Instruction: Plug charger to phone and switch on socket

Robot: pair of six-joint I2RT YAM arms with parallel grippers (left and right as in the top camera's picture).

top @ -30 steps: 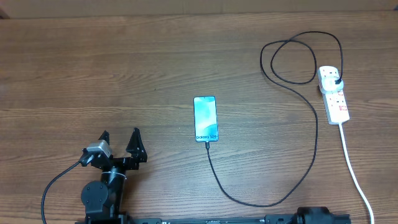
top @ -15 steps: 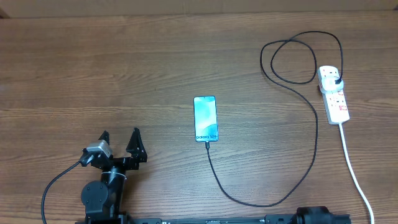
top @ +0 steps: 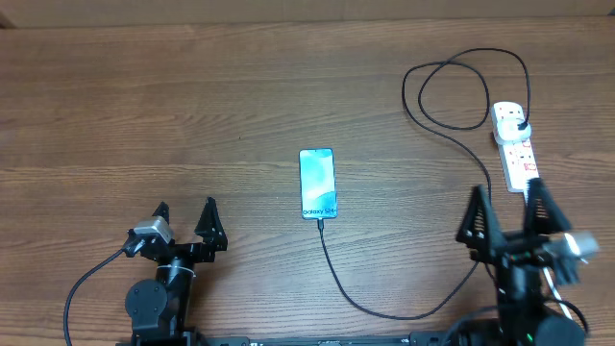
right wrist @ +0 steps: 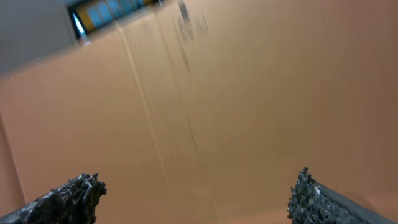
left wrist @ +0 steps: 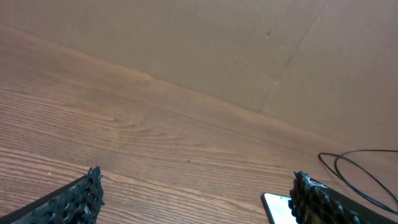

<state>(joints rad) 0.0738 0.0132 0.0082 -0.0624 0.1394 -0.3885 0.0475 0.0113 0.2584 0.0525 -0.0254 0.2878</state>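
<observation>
Phone [top: 317, 183] is lying on the wooden table [top: 144, 96], charger [top: 490, 183] reaching it.
Left gripper [top: 184, 219] and right gripper [top: 505, 210] are holding jaws spread.

Even soft lighting; right wrist view motion-blurred.

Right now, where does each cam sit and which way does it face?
Overhead: fixed above, looking straight down on table, phone, charger, socket; left tool and right tool show, open.
Left wrist: on left arm, low, facing across the table toward the back wall; own fingertips below.
Right wrist: on right arm, facing a blurred tan surface; own fingertips below.
Shared: overhead and left wrist both see phone and charger.
</observation>
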